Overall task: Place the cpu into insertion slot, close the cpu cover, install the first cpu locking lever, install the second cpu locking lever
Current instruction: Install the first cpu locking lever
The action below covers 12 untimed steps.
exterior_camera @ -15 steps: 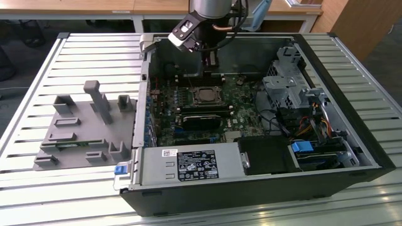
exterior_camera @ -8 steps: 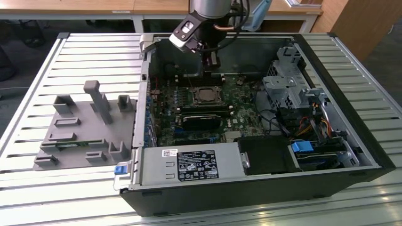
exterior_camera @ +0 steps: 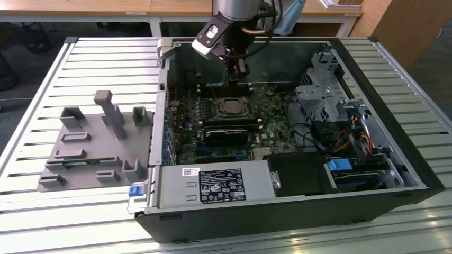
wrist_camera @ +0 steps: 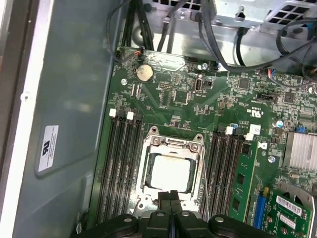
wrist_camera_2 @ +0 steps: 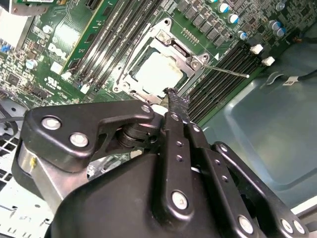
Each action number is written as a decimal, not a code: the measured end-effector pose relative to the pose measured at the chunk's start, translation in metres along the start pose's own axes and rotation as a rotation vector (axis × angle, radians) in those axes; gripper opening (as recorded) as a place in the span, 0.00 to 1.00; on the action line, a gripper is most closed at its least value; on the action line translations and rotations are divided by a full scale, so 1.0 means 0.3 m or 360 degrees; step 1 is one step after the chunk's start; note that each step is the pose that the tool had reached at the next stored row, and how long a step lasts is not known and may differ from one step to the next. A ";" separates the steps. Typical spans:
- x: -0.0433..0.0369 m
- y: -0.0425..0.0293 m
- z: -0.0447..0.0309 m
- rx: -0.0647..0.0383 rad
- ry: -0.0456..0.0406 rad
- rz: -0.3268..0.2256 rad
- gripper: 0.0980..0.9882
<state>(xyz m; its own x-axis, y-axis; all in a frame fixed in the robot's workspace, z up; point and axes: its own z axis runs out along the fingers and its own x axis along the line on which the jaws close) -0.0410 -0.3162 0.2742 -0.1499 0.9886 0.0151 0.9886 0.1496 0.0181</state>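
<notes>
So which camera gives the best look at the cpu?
The first wrist view: it looks almost straight down on the cpu, its pale top plain to see. The second wrist view shows it at a slant, with the gripper close in front. The exterior view shows it small and dim.

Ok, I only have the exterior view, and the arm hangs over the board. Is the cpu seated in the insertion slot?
Observer: Yes. In both wrist views the cpu sits in the insertion slot, silver top up.
Operator: And the cover?
Observer: The cpu cover lies flat over it, framing the chip.
Operator: The levers?
Observer: In the second wrist view one thin lever juts away from the slot's corner.
Operator: End effector?
Observer: The end effector is shut, with nothing between its fingertips, at the slot's edge.
</notes>
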 end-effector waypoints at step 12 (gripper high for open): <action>0.000 0.000 0.000 0.0002 0.0002 -0.0124 0.01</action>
<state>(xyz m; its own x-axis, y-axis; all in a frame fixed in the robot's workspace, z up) -0.0410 -0.3161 0.2742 -0.2266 0.9739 0.0151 0.9739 0.2263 0.0181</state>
